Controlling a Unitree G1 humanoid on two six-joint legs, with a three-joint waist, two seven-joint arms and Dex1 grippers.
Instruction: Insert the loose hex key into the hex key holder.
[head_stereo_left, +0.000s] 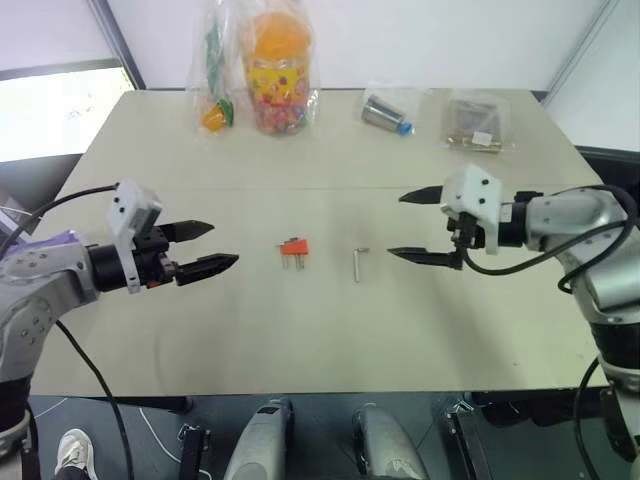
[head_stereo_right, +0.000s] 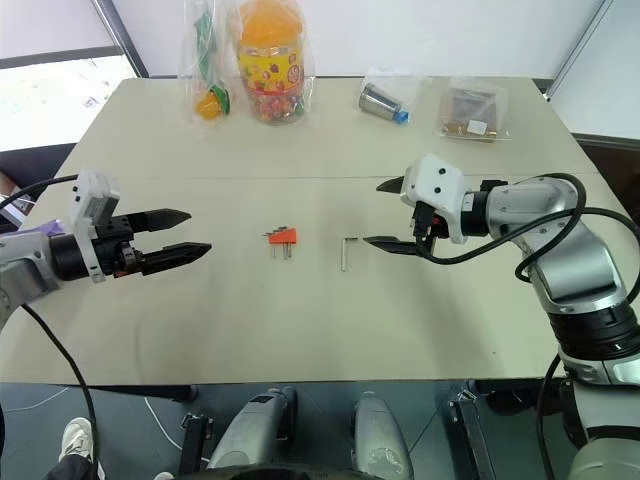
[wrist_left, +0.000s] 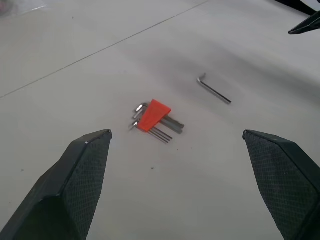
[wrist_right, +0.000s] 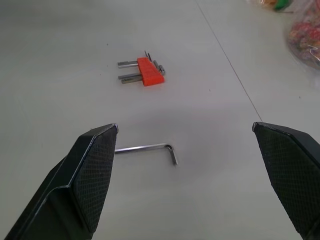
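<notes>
The loose hex key (head_stereo_left: 358, 263), a thin silver L-shaped rod, lies flat near the middle of the beige table (head_stereo_left: 320, 330); the right wrist view shows the loose hex key (wrist_right: 150, 148) close in front of that gripper. Just to its left lies the hex key holder (head_stereo_left: 294, 249), a small red-orange block with metal keys sticking out, seen as the hex key holder (wrist_left: 154, 116) in the left wrist view. My left gripper (head_stereo_left: 212, 246) hovers open to the left of the holder. My right gripper (head_stereo_left: 407, 226) hovers open just right of the loose key. Both are empty.
At the table's far edge stand a bagged orange-lidded jar (head_stereo_left: 279, 72), a bag with green and orange items (head_stereo_left: 215, 80), a bagged metal part with a blue tip (head_stereo_left: 388, 115) and a bag of small brass hardware (head_stereo_left: 474, 127).
</notes>
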